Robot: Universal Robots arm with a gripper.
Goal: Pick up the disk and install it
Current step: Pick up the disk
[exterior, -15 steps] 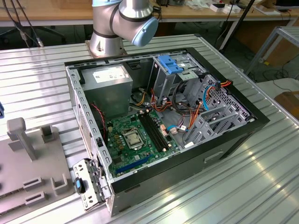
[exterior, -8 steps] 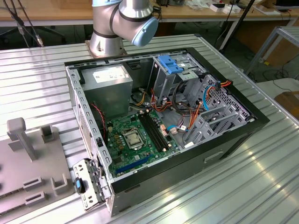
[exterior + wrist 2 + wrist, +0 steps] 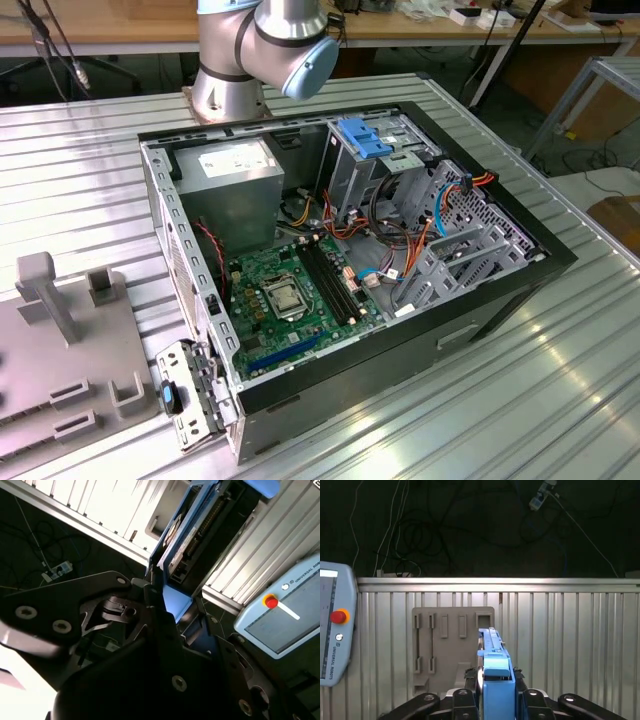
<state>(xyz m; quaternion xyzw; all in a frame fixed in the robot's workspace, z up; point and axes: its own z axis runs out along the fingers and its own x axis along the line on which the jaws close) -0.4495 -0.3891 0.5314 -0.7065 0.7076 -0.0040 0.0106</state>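
Observation:
The disk (image 3: pixel 492 667) stands edge-on between my black fingers in the first wrist view, its blue plastic bracket facing the camera. My gripper (image 3: pixel 495 695) is shut on it, one finger (image 3: pixel 465 697) pressing each side. In the second wrist view the disk (image 3: pixel 192 537) sticks out beyond the gripper (image 3: pixel 167 605), showing its dark body and blue frame. It hangs in the air above the ribbed metal table (image 3: pixel 570 645), over a grey holder plate (image 3: pixel 452 640). In the exterior view the open computer case (image 3: pixel 500 300) lies on the table with its motherboard (image 3: pixel 290 300) exposed.
A silver drive cage with a blue latch (image 3: pixel 365 140) and a grey power-supply box (image 3: pixel 235 170) sit in the case. The grey holder fixture (image 3: pixel 70 340) lies at the exterior view's left. The arm's base (image 3: pixel 260 50) stands behind the case. A teach pendant (image 3: pixel 335 625) rests on the table.

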